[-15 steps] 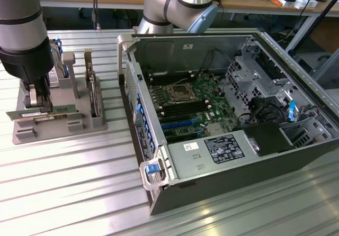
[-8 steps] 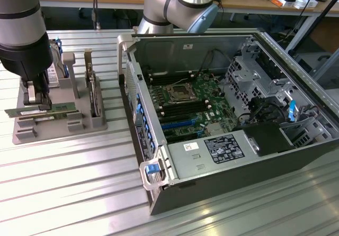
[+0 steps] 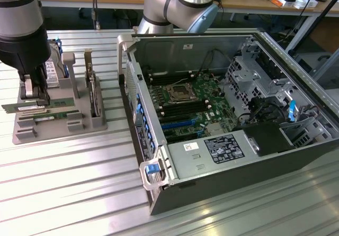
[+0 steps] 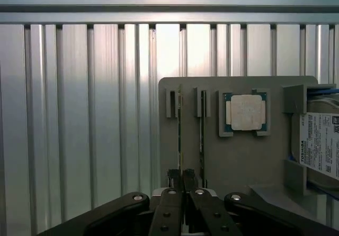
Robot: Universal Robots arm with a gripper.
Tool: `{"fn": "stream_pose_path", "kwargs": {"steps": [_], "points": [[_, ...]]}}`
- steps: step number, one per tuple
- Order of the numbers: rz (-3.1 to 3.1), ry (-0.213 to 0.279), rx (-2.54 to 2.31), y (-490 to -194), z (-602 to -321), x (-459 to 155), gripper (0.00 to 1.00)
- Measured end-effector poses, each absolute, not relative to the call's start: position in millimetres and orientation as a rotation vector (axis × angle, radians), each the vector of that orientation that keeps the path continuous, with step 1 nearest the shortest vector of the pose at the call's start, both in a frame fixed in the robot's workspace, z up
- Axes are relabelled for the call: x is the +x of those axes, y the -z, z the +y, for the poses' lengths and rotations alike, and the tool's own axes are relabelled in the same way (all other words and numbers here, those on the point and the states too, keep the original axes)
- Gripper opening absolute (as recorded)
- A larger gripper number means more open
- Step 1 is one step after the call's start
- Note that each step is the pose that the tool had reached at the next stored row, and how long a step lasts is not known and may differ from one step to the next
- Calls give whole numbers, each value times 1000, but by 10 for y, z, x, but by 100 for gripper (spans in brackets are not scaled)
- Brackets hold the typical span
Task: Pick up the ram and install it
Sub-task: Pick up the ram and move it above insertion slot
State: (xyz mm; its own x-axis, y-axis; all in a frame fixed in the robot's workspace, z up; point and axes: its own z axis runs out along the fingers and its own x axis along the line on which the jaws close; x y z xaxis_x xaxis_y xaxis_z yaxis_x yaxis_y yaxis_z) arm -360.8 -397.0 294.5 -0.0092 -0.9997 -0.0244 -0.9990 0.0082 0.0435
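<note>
Gripper [image 4: 180, 177] with fingers pressed together, pinching the ram [image 4: 180, 135], which hangs above the grey holder, clear of the slot nearest the edge by the bare ribbed worktop [image 4: 79, 114]. A second stick [image 4: 201, 135] stands just beside it. The processor chip [image 4: 245, 112] lies farther along the holder, and the open computer case [image 3: 222, 188] stands well apart.

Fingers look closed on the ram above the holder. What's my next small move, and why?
Probably a slow, straight lift. The fingers appear shut on the ram, which is held above the gray holder, clear of its slot, with a second stick close beside it; going straight up should avoid snagging either.
</note>
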Motion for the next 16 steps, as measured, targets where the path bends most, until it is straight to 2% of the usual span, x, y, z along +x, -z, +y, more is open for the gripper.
{"fn": "stream_pose_path", "kwargs": {"steps": [16], "points": [[-2225,85,2206,-3200,-3970,-3608,12]]}}
